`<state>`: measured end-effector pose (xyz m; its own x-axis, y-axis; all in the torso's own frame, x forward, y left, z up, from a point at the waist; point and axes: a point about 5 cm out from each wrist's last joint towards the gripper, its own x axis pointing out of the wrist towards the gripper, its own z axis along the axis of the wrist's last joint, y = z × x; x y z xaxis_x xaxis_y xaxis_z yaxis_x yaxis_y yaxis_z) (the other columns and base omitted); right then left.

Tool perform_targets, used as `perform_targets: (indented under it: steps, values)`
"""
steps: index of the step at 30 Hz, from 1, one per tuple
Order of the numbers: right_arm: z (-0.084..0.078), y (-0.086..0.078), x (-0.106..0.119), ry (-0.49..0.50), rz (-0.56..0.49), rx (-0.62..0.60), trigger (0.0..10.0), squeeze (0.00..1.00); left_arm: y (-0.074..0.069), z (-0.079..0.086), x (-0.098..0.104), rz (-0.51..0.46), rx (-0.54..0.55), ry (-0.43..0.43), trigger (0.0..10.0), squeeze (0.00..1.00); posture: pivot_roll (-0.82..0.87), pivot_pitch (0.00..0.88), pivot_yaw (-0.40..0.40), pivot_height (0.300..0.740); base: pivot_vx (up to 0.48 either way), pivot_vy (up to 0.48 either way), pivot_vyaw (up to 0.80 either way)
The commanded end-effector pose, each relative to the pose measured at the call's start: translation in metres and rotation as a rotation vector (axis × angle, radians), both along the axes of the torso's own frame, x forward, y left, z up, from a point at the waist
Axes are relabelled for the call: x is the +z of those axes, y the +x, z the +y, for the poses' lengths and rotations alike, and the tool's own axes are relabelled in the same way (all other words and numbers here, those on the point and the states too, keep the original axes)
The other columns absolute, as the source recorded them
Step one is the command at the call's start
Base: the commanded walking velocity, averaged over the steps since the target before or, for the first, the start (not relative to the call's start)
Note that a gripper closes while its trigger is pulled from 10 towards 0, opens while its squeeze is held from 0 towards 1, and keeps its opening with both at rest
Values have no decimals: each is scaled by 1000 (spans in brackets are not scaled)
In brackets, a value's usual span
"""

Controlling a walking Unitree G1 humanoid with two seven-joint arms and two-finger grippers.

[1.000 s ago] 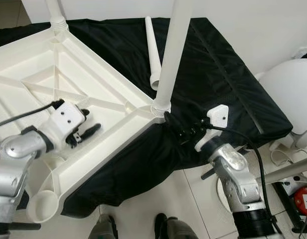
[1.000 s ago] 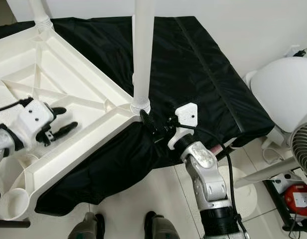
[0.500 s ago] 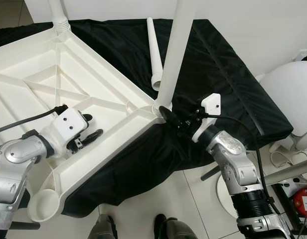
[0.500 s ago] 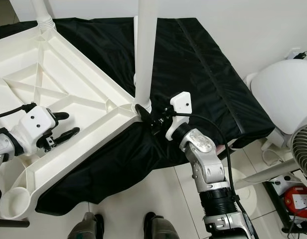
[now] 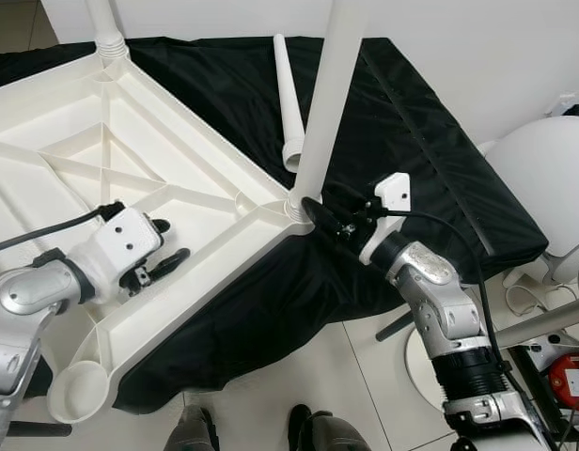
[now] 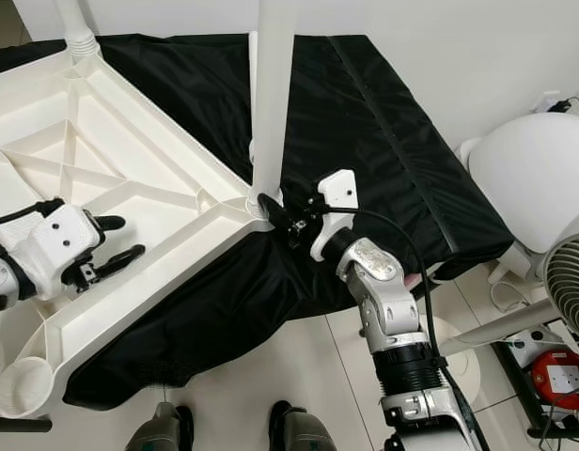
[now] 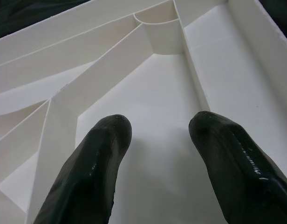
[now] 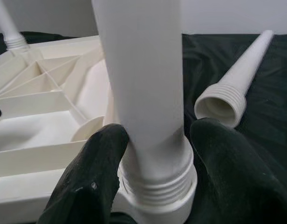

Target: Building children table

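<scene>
A white plastic tabletop (image 5: pixel 111 160) lies upside down on a black cloth (image 5: pixel 402 122). One white leg (image 5: pixel 325 103) stands screwed into its right corner, and another leg (image 5: pixel 105 28) stands at the far corner. A loose leg (image 5: pixel 288 94) lies on the cloth behind. My right gripper (image 5: pixel 311 210) is open, its two fingers (image 8: pixel 101 154) on either side of the standing leg's ribbed base (image 8: pixel 155 182). My left gripper (image 5: pixel 170 241) is open above the tabletop's ribbed underside (image 7: pixel 148 98), holding nothing.
An empty round leg socket (image 5: pixel 79 389) sits at the tabletop's nearest corner. A white rounded object (image 5: pixel 543 178), a fan (image 6: pixel 571 291) and a red device (image 5: pixel 571 381) stand on the tiled floor at right. My feet (image 5: pixel 308 432) are at the cloth's front edge.
My right gripper has moved forward from beside the corner, so its fingers now flank the standing leg's base. The left gripper has drawn back slightly over the tabletop.
</scene>
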<state>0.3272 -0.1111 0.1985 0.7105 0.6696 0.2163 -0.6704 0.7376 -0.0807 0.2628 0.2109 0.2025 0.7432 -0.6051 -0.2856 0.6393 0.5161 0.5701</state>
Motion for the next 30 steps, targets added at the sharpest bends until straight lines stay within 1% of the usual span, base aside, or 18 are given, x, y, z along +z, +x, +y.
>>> perform_targets:
  steps: [1,5,6,7,9,11,16,17,18,21,23,24,25,26,27,28,29,30]
  values:
    - [-3,4,-2,19,11,-1,10000,0,-10,-10,-17,128,-106,29,10000,0,99,173,-76,740,0,0,0]
    - [-2,7,-3,19,15,3,10000,0,-12,-11,-19,134,-116,33,10000,0,99,173,-76,740,0,0,0]
    - [0,12,-2,18,20,13,10000,0,-13,-14,-20,143,-124,31,10000,0,100,173,-73,740,0,0,0]
    - [0,12,-2,18,20,13,10000,0,-13,-14,-20,143,-124,31,10000,0,100,173,-73,740,0,0,0]
    - [6,22,-1,9,27,32,10000,0,-14,-20,-22,152,-137,13,10000,0,100,176,-73,740,0,0,0]
    - [6,22,-1,9,27,32,10000,0,-14,-20,-22,152,-137,13,10000,0,100,176,-73,740,0,0,0]
    - [23,40,5,-23,28,53,10000,0,-11,-39,-22,134,-156,-46,10000,0,100,175,-67,740,0,0,0]
    - [23,40,5,-23,28,53,10000,0,-11,-39,-22,134,-156,-46,10000,0,100,175,-67,740,0,0,0]
    - [26,43,6,-24,28,52,10000,0,-10,-42,-22,127,-154,-55,10000,0,100,175,-67,740,0,0,0]
    - [36,48,9,-2,20,42,10000,0,-3,-51,-17,73,-135,-90,10000,0,98,177,-62,740,0,0,0]
    - [38,49,9,2,20,39,10000,0,-1,-52,-17,59,-126,-92,10000,0,98,177,-62,740,0,0,0]
    - [38,50,9,22,16,26,10000,0,4,-53,-13,14,-92,-97,10000,0,109,181,-65,740,0,0,0]
    - [38,49,9,34,8,26,10000,0,7,-52,-10,-8,-71,-110,10000,0,109,181,-65,740,0,0,0]
    - [38,49,9,34,8,26,10000,0,7,-52,-10,-8,-71,-110,10000,0,109,181,-65,740,0,0,0]
    - [38,47,9,50,-3,31,10000,0,11,-49,-5,-57,-40,-120,10000,0,112,182,-65,740,0,0,0]
    - [36,44,8,59,-14,36,10000,0,16,-45,0,-78,4,-136,10000,0,113,184,-65,740,0,0,0]
    - [36,44,8,59,-14,36,10000,0,16,-45,0,-78,4,-136,10000,0,113,184,-65,740,0,0,0]
    - [31,37,6,81,-38,38,10000,0,23,-34,11,-140,73,-171,10000,0,112,185,-64,740,0,0,0]
